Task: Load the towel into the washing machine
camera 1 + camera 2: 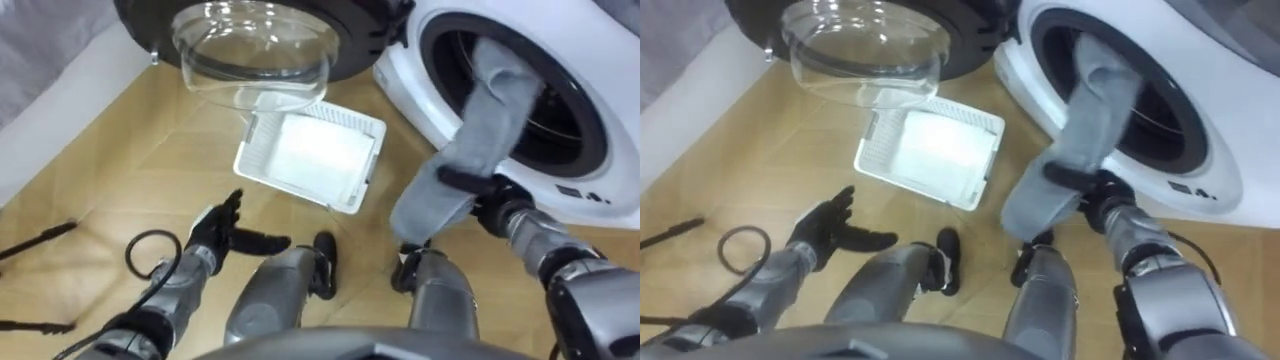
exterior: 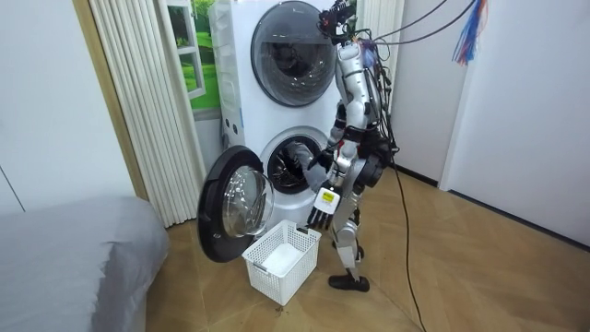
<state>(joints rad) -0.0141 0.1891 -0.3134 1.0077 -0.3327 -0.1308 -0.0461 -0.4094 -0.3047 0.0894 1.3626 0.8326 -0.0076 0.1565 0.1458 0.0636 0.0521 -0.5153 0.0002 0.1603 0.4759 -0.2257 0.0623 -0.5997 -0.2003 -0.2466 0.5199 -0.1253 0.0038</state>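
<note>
Your left hand [image 1: 215, 235] hung slack-fingered, idle; right hand [image 1: 480, 188] clenched the towel [image 1: 490, 110], half inside the washing machine [image 1: 625, 100]. Next, probably: push deeper, then release.

Head eyes look down; room camera faces washer [image 2: 269, 136].

the pale wooden floor [image 1: 110, 190] carries a white slatted basket [image 1: 372, 165] (it lies just in front of the washing machine [image 1: 425, 100], which stands on the same boards), while a grey-covered bed [image 2: 64, 258] sits well apart at the room view's left.
</note>
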